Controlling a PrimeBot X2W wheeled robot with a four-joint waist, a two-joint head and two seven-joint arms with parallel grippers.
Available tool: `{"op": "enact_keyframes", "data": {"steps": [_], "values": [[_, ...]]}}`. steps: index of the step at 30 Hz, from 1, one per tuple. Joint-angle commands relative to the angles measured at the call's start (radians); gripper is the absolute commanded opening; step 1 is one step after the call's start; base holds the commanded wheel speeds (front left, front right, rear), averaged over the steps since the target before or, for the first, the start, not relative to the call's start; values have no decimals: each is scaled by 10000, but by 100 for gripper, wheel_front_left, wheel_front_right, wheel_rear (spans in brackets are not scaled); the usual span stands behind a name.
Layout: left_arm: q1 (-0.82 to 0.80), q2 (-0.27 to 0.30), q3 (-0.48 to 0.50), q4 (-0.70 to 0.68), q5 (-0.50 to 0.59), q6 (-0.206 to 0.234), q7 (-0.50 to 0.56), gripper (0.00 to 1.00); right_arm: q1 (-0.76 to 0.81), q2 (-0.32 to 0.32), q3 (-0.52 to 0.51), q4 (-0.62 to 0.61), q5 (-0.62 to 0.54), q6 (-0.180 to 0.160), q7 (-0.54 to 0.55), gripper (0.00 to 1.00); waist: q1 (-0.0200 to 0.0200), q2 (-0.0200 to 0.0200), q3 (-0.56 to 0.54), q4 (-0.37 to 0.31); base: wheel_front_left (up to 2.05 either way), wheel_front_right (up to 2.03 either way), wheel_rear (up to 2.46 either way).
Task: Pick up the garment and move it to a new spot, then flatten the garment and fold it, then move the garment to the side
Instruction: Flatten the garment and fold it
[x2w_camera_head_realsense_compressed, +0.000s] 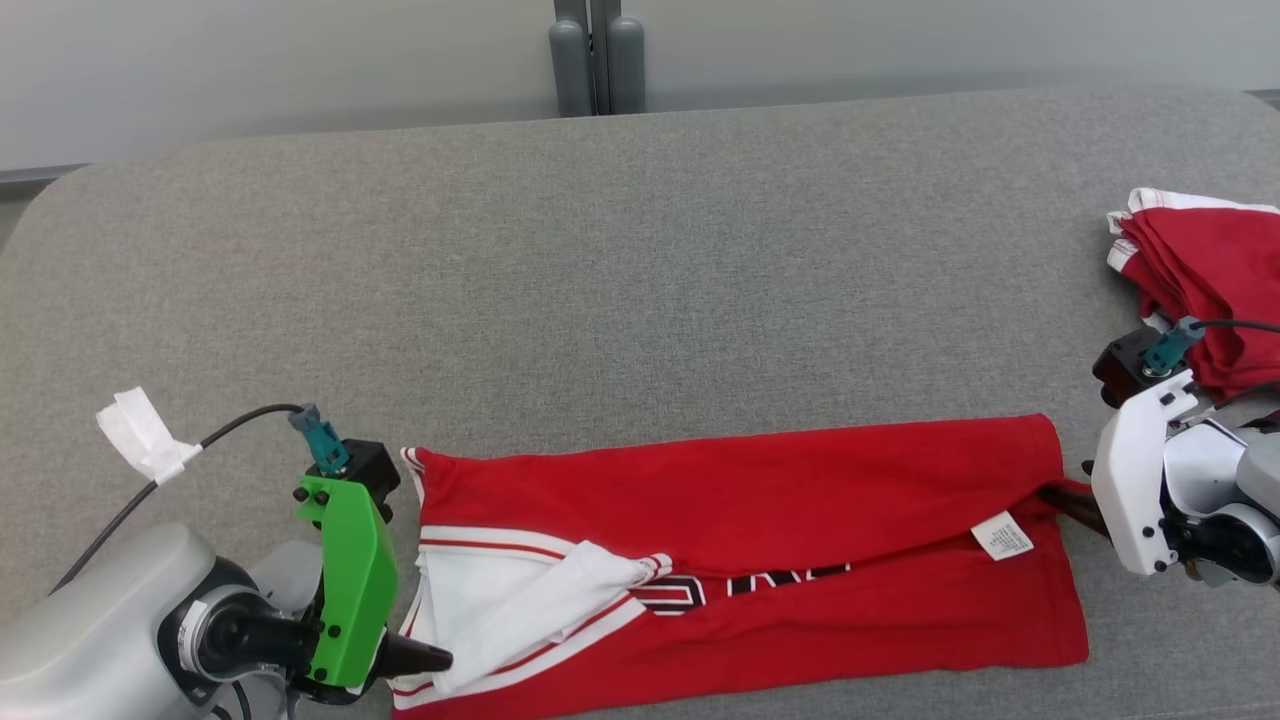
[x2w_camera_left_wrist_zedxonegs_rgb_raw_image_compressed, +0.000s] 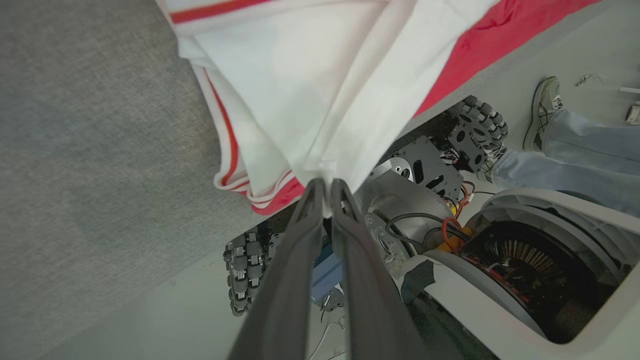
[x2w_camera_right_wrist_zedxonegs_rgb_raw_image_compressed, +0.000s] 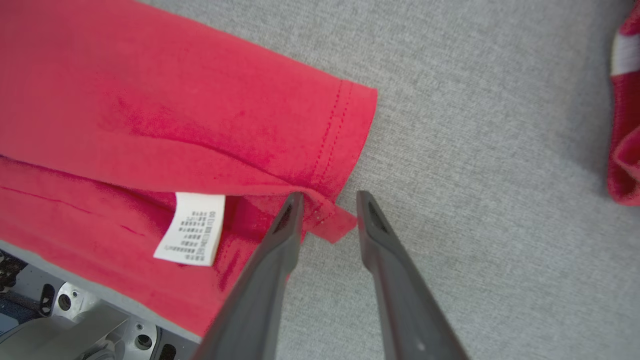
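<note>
1. You can see two garments on the grey tabletop (x2w_camera_head_realsense_compressed: 640, 280). Both are red and white.
2. The one you are working on is a red shirt (x2w_camera_head_realsense_compressed: 750, 520) with white parts and thin stripes at its left end. It lies long and low along the near edge of the tabletop. It is folded over on itself, and the fold hides part of its black and white letters.
3. The other garment (x2w_camera_head_realsense_compressed: 1200, 270) sits in a bunched heap at the far right. It is well apart from the red shirt.
4. You have two grippers.
5. Your left gripper (x2w_camera_left_wrist_zedxonegs_rgb_raw_image_compressed: 325, 192) is at the left end of the red shirt. Its two fingers are pressed together, and they pinch a bit of the white cloth between their tips.
6. Your right gripper (x2w_camera_right_wrist_zedxonegs_rgb_raw_image_compressed: 327, 212) is at the right end of the red shirt. Its two fingers are spread apart and grip nothing. A small red corner of the hem lies between the tips.
7. One white care label (x2w_camera_head_realsense_compressed: 1002, 535) lies on the red cloth just beside your right gripper.
8. One bit of white tape (x2w_camera_head_realsense_compressed: 145, 432) is stuck on the black cable near your left arm.
9. Past the tabletop's edge, the left wrist view shows two shoes (x2w_camera_left_wrist_zedxonegs_rgb_raw_image_compressed: 542, 107) and two blue jeans legs (x2w_camera_left_wrist_zedxonegs_rgb_raw_image_compressed: 575, 155) of a person on the floor.
</note>
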Motion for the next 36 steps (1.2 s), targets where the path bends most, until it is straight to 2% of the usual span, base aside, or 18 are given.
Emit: {"op": "enact_keyframes", "data": {"steps": [1,7,12,15,18,22,26,30,33,36], "values": [[188,-59,1,103,39,-64,-52,100,-102,41,62,-11,78,-10,-45,100,1,0,-61,-36,0,0,0],[209,-155,68,416,187,-180,-400,100,-157,32,227,-224,383,-10,-235,100,1,0,-411,-96,0,0,0],[29,24,315,372,548,-329,-1038,100,-168,-112,-49,-508,884,-10,-1056,100,1,0,-770,-63,0,0,0],[-137,133,680,282,1161,-408,-2180,100,-258,-246,-414,-749,941,-10,-2015,100,1,0,-956,-49,0,0,0],[-57,188,1126,280,1714,-245,-3589,100,-205,-266,-826,-972,792,-10,-3233,100,1,0,-1089,-35,0,0,0],[235,308,1797,111,2450,178,-5638,100,142,-293,-1365,-810,331,-10,-4776,100,1,0,-1169,-35,0,0,0],[717,348,2381,-68,3327,934,-7839,100,625,-138,-2368,-416,34,-10,-6308,100,1,0,-1248,-2,0,0,0],[1429,295,2901,-238,3824,1719,-9801,100,1376,245,-3916,60,-499,-10,-6658,100,1,0,-1320,17,0,0,0],[2180,177,3233,-383,3912,2231,-11068,100,2307,783,-5877,-109,-1394,-6,-6659,100,1,0,-1402,42,0,0,0],[2894,-41,3561,-636,3807,2627,-11859,100,3508,1396,-7360,-616,-2494,-4,-6664,100,1,0,-1504,70,0,0,0]]}}
